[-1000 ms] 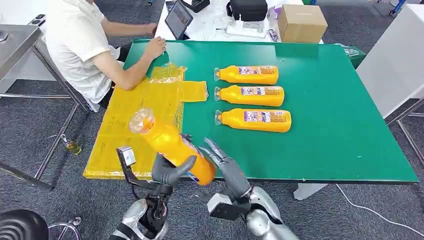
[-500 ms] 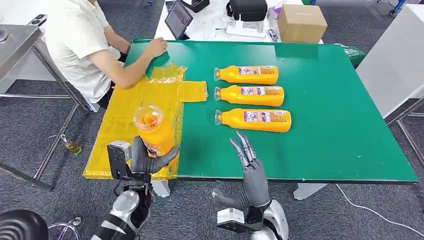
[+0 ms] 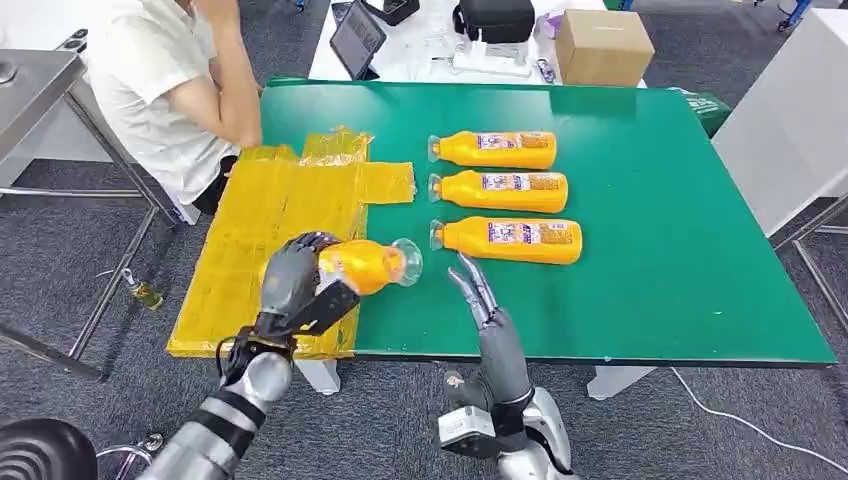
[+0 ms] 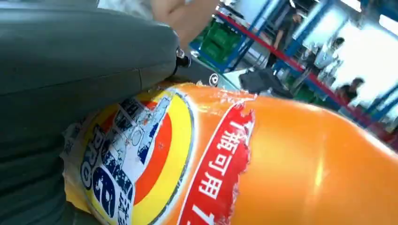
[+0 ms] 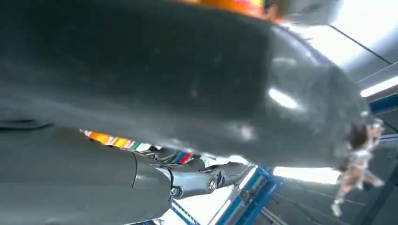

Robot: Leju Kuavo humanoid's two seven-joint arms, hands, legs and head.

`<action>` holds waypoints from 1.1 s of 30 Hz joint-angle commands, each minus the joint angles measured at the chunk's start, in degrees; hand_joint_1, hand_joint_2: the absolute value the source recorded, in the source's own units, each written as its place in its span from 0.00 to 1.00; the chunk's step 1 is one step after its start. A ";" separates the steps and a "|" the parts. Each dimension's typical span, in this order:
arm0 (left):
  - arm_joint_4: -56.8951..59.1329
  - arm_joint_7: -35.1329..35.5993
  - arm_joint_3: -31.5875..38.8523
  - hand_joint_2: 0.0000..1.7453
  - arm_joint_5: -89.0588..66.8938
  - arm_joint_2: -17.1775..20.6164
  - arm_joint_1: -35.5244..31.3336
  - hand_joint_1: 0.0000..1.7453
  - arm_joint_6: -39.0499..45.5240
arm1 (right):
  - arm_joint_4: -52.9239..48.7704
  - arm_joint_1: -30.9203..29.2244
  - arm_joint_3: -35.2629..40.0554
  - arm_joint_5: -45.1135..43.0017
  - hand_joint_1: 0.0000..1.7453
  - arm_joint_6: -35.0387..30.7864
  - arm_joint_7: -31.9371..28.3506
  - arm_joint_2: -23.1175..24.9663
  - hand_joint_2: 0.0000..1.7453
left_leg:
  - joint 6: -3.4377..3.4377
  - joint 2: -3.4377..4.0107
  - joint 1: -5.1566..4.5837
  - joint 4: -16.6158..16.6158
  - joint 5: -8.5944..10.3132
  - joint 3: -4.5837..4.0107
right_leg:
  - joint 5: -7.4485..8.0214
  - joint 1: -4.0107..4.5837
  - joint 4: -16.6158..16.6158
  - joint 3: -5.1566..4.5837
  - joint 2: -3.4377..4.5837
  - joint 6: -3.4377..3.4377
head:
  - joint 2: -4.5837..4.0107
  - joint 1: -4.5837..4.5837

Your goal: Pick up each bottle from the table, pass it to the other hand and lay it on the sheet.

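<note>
A person (image 3: 165, 95) in a white shirt is seated at the far left corner of the green table (image 3: 680, 250). A cardboard box (image 3: 603, 45), a tablet (image 3: 357, 38) and a black case (image 3: 496, 18) are set on a white table (image 3: 420, 60) beyond it. A metal bench (image 3: 35, 85) is seen at the left, a white cable (image 3: 760, 430) on the grey floor.

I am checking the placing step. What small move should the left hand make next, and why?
Probably lower the bottle onto the sheet and let go. The left hand grips it almost level, its cap end over the sheet's edge toward the green table; shifting a little toward the sheet's middle first seems wise. The right hand is apart, fingers spread.
</note>
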 commanded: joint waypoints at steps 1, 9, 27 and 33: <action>27.51 2.95 -1.42 1.00 -1.95 -0.44 -18.56 1.00 -9.82 | 7.97 -3.75 -2.45 -2.14 0.00 1.44 -1.24 2.61 0.00 | 0.03 -0.02 0.05 -0.03 0.01 0.15 | 0.02 0.09 -0.05 0.18 -0.09 -0.18 | 0.00 -0.07; 34.96 4.83 -0.61 1.00 -2.44 -0.63 -22.57 1.00 -14.98 | 10.98 -4.12 -2.53 -5.22 0.00 2.73 -1.25 2.97 1.00 | 0.04 0.09 0.04 -0.02 -0.06 0.22 | 0.02 0.09 -0.03 0.21 -0.03 -0.28 | 0.00 -0.04; 38.11 6.39 -0.04 1.00 -2.51 -0.22 -23.81 0.91 -18.71 | 13.68 -4.76 -2.66 -6.70 0.00 3.54 -1.25 2.99 1.00 | 0.02 0.17 0.01 -0.03 -0.03 0.10 | 0.07 0.05 -0.01 0.07 0.07 -0.21 | 0.00 -0.04; 38.11 6.39 -0.04 1.00 -2.51 -0.22 -23.81 0.91 -18.71 | 13.68 -4.76 -2.66 -6.70 0.00 3.54 -1.25 2.99 1.00 | 0.02 0.16 0.02 -0.03 -0.03 0.12 | 0.07 0.06 -0.02 0.09 0.07 -0.22 | 0.00 -0.04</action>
